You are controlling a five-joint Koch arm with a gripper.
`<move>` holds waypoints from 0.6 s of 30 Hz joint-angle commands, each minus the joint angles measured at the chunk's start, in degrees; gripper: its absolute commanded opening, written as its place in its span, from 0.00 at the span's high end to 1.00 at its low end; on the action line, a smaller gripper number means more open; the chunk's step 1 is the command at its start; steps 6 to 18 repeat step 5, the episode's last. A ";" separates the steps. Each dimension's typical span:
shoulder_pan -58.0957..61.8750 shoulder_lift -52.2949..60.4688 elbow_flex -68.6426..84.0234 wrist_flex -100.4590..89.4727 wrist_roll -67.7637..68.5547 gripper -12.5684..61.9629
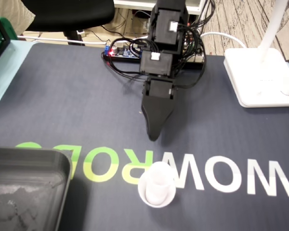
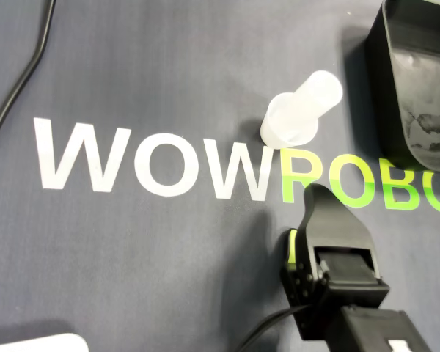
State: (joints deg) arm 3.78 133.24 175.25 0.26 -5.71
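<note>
gripper point(image 1: 154, 136) tip-down above the dark mat point(image 1: 62, 96), only one tip showing, can't tell its opening | white cup point(image 1: 156, 190) stands at 6 o'clock in fixed view, apart, untouched | black tray point(image 1: 24, 187) at 8 o'clock

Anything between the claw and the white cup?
No object: only bare mat with printed lettering separates claw from cup, shown in overhead view.

The arm point(image 1: 166, 29) is faced from the front by the fixed view, set high and tilted down over the mat point(image 1: 62, 96); the lettering point(image 1: 169, 161), cup point(image 1: 156, 190), tray point(image 1: 33, 155) and gripper point(image 1: 154, 135) are shared with the closer, straight-down overhead view, in which they are seen turned the opposite way.
</note>
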 commanded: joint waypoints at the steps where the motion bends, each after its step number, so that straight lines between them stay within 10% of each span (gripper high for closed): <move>1: 0.00 4.31 2.55 -0.35 0.18 0.37; 18: 0.00 4.31 2.55 -0.35 0.18 0.37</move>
